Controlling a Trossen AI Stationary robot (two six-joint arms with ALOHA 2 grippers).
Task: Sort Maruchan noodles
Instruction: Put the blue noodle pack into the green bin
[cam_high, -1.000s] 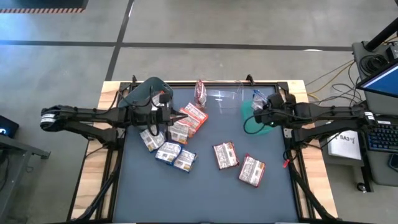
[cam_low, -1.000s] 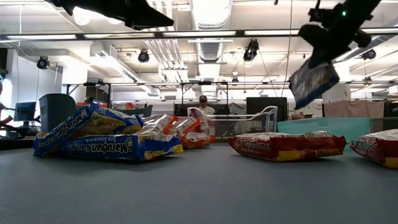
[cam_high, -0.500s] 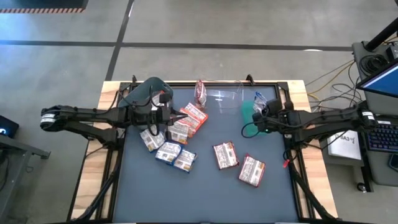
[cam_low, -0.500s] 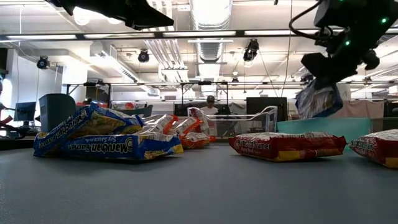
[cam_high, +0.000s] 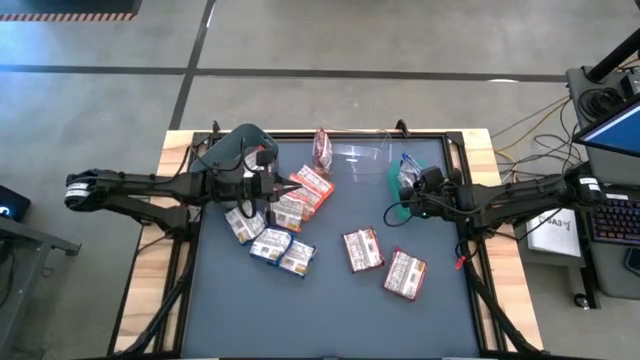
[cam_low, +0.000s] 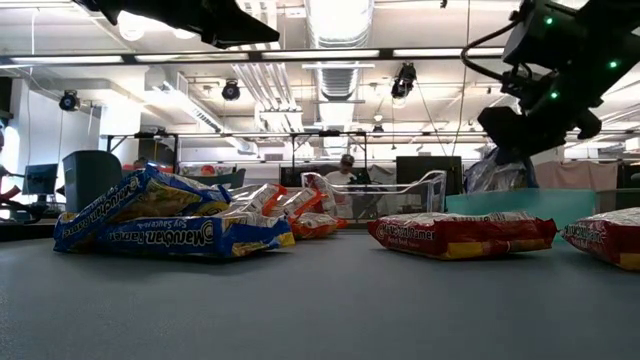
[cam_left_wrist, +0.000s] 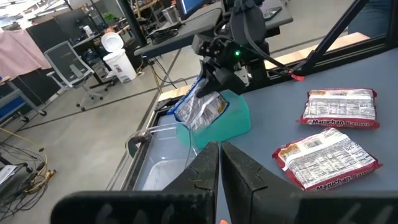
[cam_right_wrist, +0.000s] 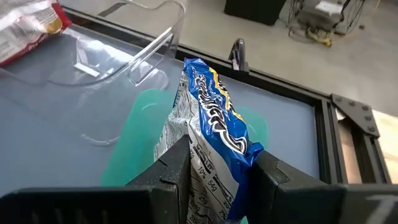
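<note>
Over the green bin (cam_high: 398, 178) at two o'clock, right gripper (cam_high: 410, 185) clamping a blue-and-white noodle packet (cam_right_wrist: 208, 134), left gripper (cam_high: 268, 186) fully closed, empty, over the pile (cam_high: 275, 220).

A blue-and-white Maruchan packet (cam_right_wrist: 214, 134) hangs on edge, pinched in the right claw (cam_right_wrist: 214, 186) above the green bin (cam_high: 398, 178). Two maroon-and-white packets (cam_high: 362, 249) lie flat and apart on the table (cam_high: 330, 310) near its middle. Blue-and-white and orange-red packets (cam_high: 282, 222) overlap in a heap to the left. One red packet (cam_high: 322, 148) leans at the clear bin (cam_high: 362, 155).
</note>
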